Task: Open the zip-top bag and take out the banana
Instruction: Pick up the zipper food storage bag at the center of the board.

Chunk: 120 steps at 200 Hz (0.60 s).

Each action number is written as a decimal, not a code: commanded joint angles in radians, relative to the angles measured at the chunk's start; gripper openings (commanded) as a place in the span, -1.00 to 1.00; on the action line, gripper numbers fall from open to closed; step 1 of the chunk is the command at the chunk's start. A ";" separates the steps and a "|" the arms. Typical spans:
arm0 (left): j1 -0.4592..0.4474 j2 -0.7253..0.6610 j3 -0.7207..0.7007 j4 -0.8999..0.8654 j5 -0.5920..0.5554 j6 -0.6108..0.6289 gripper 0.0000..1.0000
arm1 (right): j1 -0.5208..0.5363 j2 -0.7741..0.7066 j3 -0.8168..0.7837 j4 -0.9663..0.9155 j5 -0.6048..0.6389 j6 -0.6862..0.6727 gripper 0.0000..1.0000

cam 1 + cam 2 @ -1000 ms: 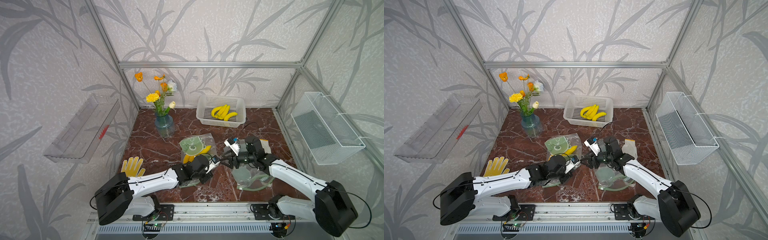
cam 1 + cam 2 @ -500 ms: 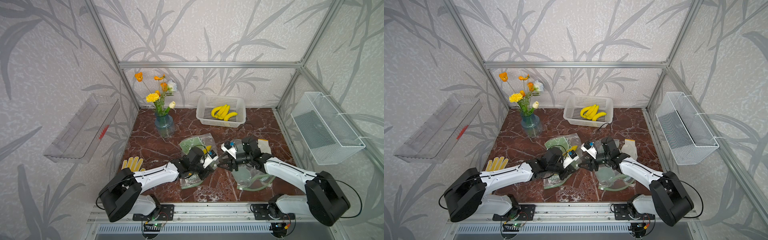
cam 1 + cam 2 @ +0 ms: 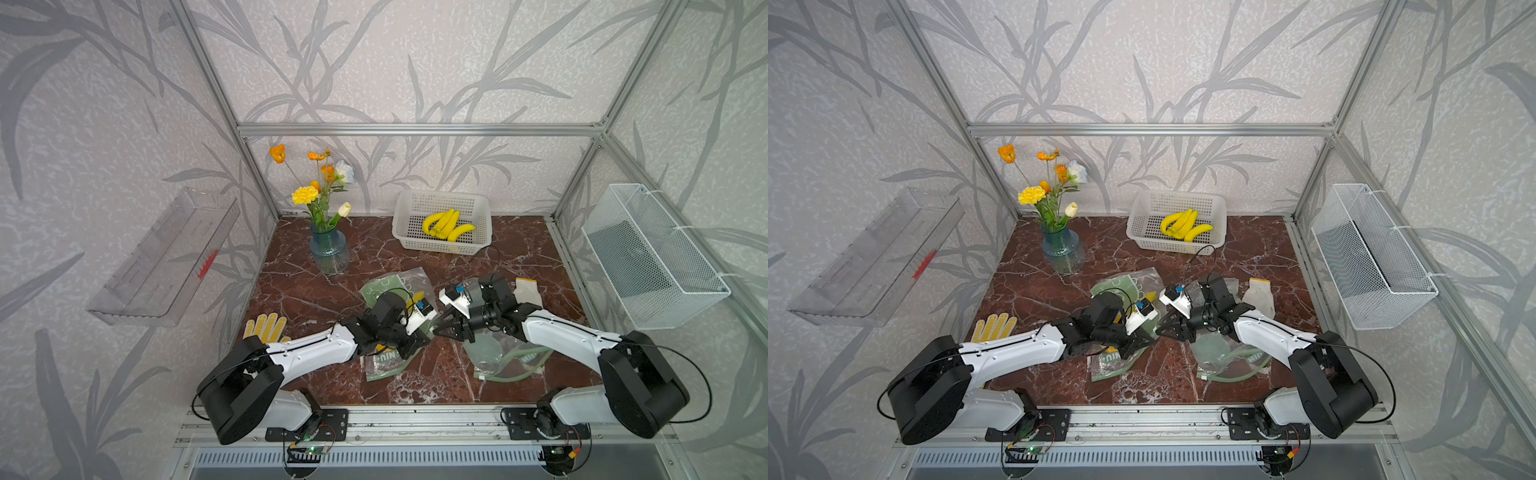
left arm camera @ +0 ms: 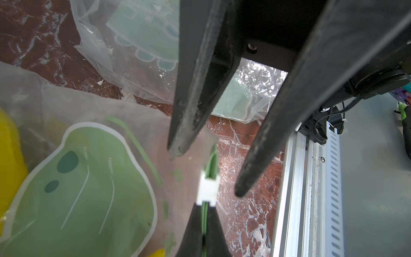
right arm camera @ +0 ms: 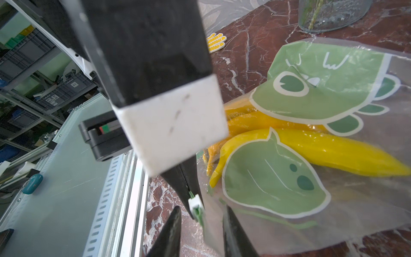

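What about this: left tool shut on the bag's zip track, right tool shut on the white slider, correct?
No. The right tool is open, straddling the zip track, not gripping the white slider, per the left wrist view. The left tool is shut on the zip track.

Blue vase (image 3: 329, 251) holds flowers (image 3: 305, 194); yellow glove (image 3: 266, 326) lies flat.

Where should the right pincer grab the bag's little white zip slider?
Pinch the white slider across its flat sides, from the end opposite the left pincer, which clamps the zip track. It stands edge-up inside the open right pincer.
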State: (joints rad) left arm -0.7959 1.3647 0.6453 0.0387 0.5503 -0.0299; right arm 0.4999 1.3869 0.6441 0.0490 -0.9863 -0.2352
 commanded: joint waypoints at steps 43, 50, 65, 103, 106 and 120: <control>0.015 -0.021 -0.012 0.018 0.017 -0.008 -1.00 | -0.003 0.003 0.028 -0.045 -0.008 -0.023 -0.41; 0.016 -0.021 -0.010 0.017 0.015 -0.008 -1.00 | -0.004 0.007 0.030 -0.044 -0.011 -0.024 -0.41; 0.016 -0.021 -0.011 0.016 0.014 -0.008 -1.00 | -0.003 0.012 0.032 -0.049 -0.009 -0.024 -0.44; 0.018 -0.016 -0.009 0.013 0.013 -0.008 -1.00 | -0.003 0.010 0.029 -0.046 0.003 -0.025 -0.57; 0.020 -0.016 -0.009 0.012 0.013 -0.008 -1.00 | -0.004 0.011 0.029 -0.046 0.004 -0.025 -0.58; 0.020 -0.018 -0.008 0.008 0.010 -0.008 -1.00 | -0.003 0.009 0.028 -0.047 0.005 -0.026 -0.63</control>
State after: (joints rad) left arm -0.7834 1.3647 0.6449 0.0380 0.5526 -0.0303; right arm 0.4999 1.3911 0.6548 0.0212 -0.9802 -0.2527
